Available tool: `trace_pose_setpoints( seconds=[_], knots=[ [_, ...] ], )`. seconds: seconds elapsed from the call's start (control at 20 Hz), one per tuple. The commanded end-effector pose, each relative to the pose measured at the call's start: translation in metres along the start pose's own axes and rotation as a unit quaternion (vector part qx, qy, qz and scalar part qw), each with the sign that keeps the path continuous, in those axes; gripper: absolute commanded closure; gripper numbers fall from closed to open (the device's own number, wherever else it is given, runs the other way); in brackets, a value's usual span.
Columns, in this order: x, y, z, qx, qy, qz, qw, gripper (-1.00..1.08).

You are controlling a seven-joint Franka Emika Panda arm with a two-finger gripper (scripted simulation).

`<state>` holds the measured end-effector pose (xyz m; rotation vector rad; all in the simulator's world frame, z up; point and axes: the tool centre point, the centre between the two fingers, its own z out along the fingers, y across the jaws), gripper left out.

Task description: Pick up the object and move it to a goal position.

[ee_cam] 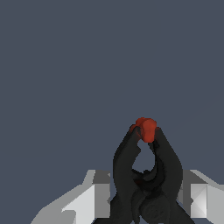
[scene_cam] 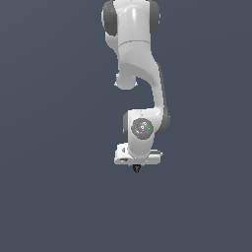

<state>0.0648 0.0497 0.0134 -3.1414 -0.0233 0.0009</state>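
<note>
Between my fingertips, seen close in the wrist view, sits the black Y-shaped object with its small red tip (ee_cam: 146,175); its two dark prongs curve up and meet at a red blob. My pale grey two-fingered gripper (ee_cam: 146,199) shows as light blocks on either side of the object's base, and the fingers look pressed against it, so I judge that I am clamped on it, though the contact itself is partly hidden by the object's dark body.

From the exterior view, my white jointed arm (scene_cam: 142,74) hangs down the middle of the picture with the gripper (scene_cam: 137,165) pointing downward. Only a speck of black and red (scene_cam: 137,169) peeks out below the fingers. Around it is plain dark blue-grey with no visible edge, and I see no goal marker in either view.

My worry is the grip. This object is bigger than my fingertips and oddly shaped, so it may be pinched on a curved prong rather than a flat face. A quick swing or sudden stop could twist it loose or let it slide out. With no goal visible, I could also carry it to the wrong place.
</note>
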Motion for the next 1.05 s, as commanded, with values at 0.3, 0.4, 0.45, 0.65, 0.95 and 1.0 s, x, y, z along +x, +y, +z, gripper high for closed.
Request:
trace_pose_setpoints(
  seconds=[0.3, 0.4, 0.45, 0.65, 0.95, 1.0],
  knots=[
    [-0.008, 0.035, -0.003, 0.0, 0.0, 0.0, 1.0, 1.08],
    [-0.012, 0.052, -0.004, 0.0, 0.0, 0.0, 1.0, 1.08],
    [-0.014, 0.062, -0.005, 0.0, 0.0, 0.0, 1.0, 1.08],
    [-0.02, 0.093, -0.007, 0.0, 0.0, 0.0, 1.0, 1.08],
    [-0.023, 0.113, -0.008, 0.0, 0.0, 0.0, 1.0, 1.08],
    [-0.023, 0.113, -0.008, 0.0, 0.0, 0.0, 1.0, 1.08]
  ],
)
